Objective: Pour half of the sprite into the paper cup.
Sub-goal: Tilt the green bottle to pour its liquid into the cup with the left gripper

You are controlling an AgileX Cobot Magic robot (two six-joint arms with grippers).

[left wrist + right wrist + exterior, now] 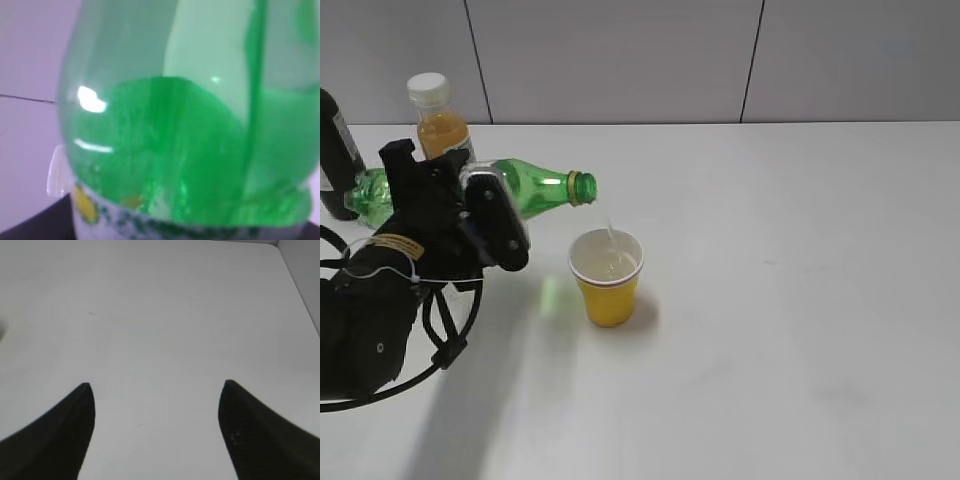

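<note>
A plain white tabletop [800, 300] meets a grey panelled wall [620, 60]. The left claw [485, 215] pinches the sprite [535, 187], tipped over the paper cup [607, 277]; the right claw [155, 390] hangs spread.

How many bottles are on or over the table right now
3: tilted transparent green plastic bottle in the left gripper, pouring; orange juice bottle with white cap behind it; dark bottle at left edge.

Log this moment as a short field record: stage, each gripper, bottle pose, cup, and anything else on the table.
stage: pouring under way
left gripper: shut on sprite, bottle tipped about level, mouth above cup
stream: thin, falling from the mouth into the cup
cup: upright, some clear liquid inside
right gripper: open, nothing between fingers, above bare table
others: orange juice bottle and dark bottle upright behind the sprite
</note>
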